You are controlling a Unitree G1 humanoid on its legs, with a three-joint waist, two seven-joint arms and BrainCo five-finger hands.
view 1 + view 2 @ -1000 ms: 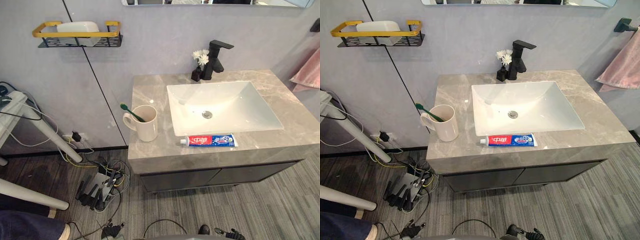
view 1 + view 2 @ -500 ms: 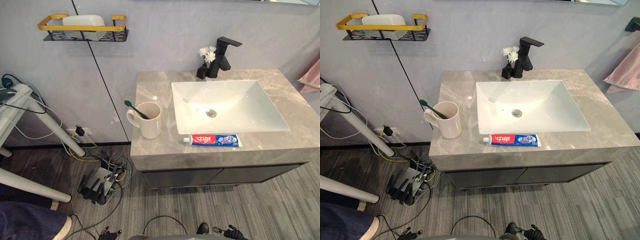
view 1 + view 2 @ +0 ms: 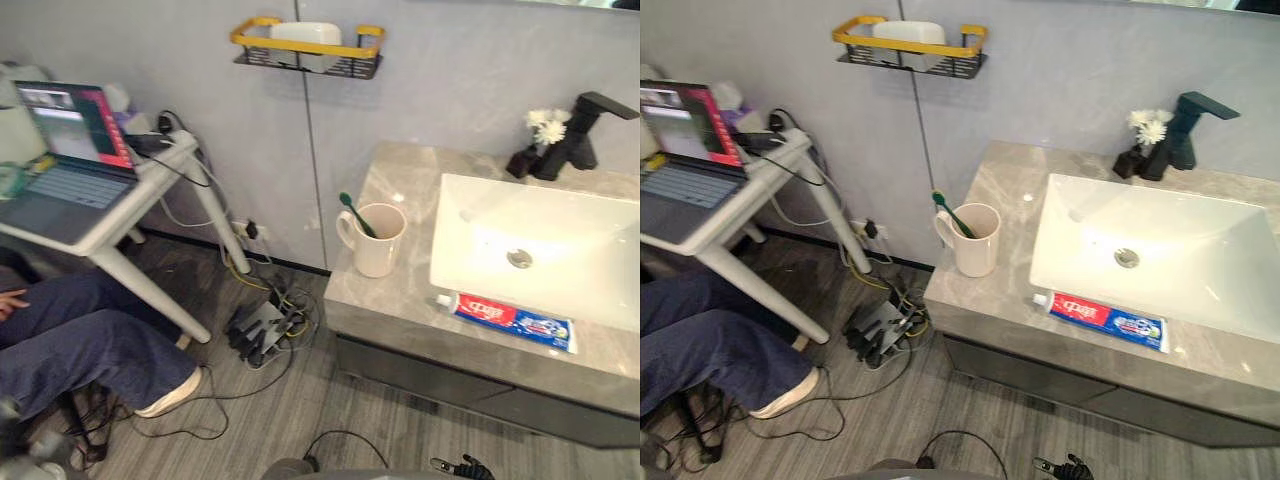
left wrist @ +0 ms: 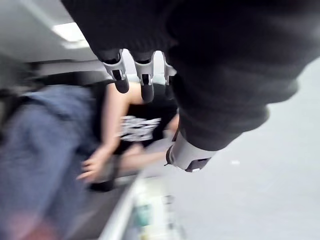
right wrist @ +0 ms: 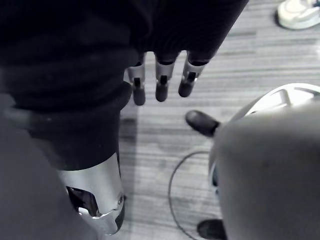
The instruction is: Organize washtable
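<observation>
The robot's head had turned left, so the whole picture slid, but nothing on the washtable (image 3: 400, 300) moved. The toothpaste tube (image 3: 512, 321) still lay just in front of the sink (image 3: 560, 225). The mug (image 3: 380, 240) with the green toothbrush (image 3: 356, 214) stood left of the sink. The left hand (image 4: 145, 80) was swinging up and the right hand (image 5: 160, 82) hung down, both well away from the sink, fingers straight, holding nothing. Tidying had likely not started.

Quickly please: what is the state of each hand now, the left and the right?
Left hand: open, fingers relaxed, holding nothing.
Right hand: open, fingers relaxed, holding nothing.
</observation>
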